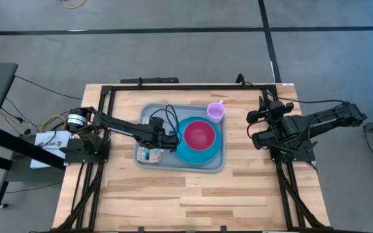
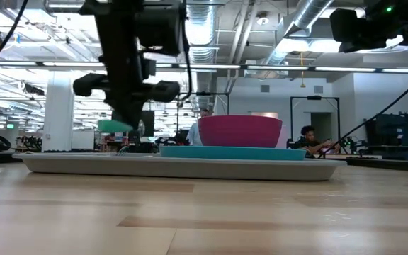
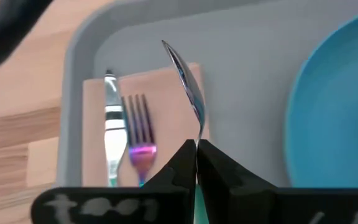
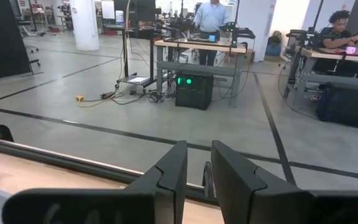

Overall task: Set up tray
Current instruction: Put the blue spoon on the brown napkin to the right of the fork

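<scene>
Tray [image 1: 149, 111] at table [image 1: 173, 194] centre, holding blue plate [image 1: 185, 154] with red bowl [image 1: 200, 134], pink cup [image 1: 215, 112], napkin [image 3: 166, 124]. Fork [image 3: 139, 134] and knife [image 3: 111, 124] flat on napkin. Left gripper [image 3: 196, 163] over tray's left part, jaws clamped on spoon [image 3: 188, 87]. Right gripper [image 4: 199, 165] parked at table's right edge, clear of tray, jaws slightly apart, holding nothing.
</scene>
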Action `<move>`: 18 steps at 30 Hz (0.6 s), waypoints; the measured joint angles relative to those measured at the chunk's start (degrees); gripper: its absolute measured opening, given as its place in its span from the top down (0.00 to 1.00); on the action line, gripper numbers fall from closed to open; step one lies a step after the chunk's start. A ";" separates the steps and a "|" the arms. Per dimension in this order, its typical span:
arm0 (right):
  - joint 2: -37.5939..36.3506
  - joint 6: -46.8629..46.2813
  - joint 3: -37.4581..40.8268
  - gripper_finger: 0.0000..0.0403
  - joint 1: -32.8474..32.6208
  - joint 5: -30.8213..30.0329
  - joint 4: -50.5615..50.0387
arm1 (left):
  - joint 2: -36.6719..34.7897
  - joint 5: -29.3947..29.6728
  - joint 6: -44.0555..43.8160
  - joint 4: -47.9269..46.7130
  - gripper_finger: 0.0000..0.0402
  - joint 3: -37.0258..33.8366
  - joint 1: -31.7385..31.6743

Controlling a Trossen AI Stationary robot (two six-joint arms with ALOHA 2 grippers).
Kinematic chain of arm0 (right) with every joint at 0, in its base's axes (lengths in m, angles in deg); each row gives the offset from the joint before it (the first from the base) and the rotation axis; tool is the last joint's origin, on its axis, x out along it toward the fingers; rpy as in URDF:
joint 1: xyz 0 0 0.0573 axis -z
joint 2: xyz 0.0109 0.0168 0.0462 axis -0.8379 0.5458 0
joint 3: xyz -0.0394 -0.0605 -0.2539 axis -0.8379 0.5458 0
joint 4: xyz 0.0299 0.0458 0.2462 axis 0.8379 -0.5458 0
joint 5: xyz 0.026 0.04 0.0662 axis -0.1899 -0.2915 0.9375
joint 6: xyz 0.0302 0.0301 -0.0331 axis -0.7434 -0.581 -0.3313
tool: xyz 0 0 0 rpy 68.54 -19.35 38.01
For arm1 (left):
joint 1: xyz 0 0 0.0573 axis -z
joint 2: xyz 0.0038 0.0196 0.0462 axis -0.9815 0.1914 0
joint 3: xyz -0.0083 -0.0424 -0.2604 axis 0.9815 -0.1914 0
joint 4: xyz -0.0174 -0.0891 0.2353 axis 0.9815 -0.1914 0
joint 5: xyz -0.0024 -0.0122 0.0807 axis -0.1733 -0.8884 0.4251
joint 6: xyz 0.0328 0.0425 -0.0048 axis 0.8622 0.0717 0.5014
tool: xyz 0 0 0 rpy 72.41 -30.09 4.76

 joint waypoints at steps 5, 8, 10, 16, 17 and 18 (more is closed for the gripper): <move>0.00 -0.02 0.00 0.83 0.00 0.00 0.00 | 0.00 -0.13 -0.45 0.46 1.00 -3.34 0.22; 0.00 -0.02 0.00 0.83 0.00 0.00 0.00 | 0.00 -1.04 -0.49 0.51 1.00 -5.27 0.18; 0.00 -0.02 0.00 0.83 0.00 0.00 0.00 | 0.00 -1.06 -0.50 0.73 1.00 -6.18 0.18; 0.00 -0.02 0.00 0.83 0.00 0.00 0.00 | 0.00 -0.33 2.90 4.00 1.00 -7.99 0.18; 0.00 -0.02 0.00 0.83 0.00 0.00 -0.01 | 0.00 -0.33 3.66 4.39 1.00 -8.17 0.18; 0.00 -0.02 0.00 0.83 0.00 0.00 0.00 | 0.00 -0.34 4.31 4.81 1.00 -8.38 0.18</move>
